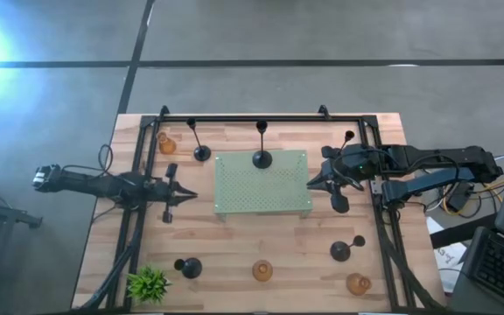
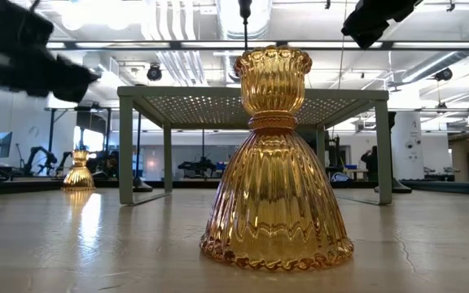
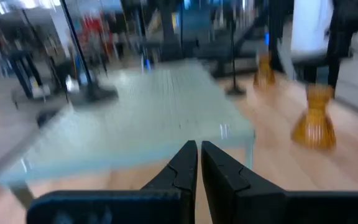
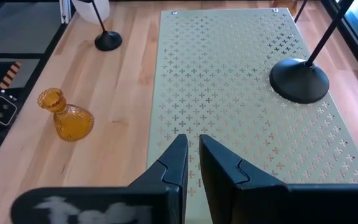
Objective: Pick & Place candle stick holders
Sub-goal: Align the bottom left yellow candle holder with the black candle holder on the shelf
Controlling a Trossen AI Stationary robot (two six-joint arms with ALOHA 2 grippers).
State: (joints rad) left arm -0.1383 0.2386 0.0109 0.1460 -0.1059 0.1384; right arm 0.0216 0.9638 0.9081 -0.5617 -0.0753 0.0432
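Observation:
A pale green perforated mat (image 1: 261, 185) on legs stands mid-table. One black holder (image 1: 262, 158) rests by its dome base on the mat and also shows in the right wrist view (image 4: 299, 79). Other black holders stand at the far left (image 1: 201, 153), near left (image 1: 189, 267) and near right (image 1: 341, 251). Amber holders stand at the far left (image 1: 166, 143), near middle (image 1: 262, 270) and near right (image 1: 358, 283). My left gripper (image 1: 191, 196) is shut and empty, just left of the mat. My right gripper (image 1: 311, 184) is shut and empty over the mat's right edge (image 4: 191, 146).
A small green plant (image 1: 150, 283) stands at the near left corner. A black frame (image 1: 261, 118) runs along the table's far edge and sides. The near-middle amber holder (image 2: 275, 163) fills the low view. Cables and a keyboard (image 1: 497, 262) lie off the table's right.

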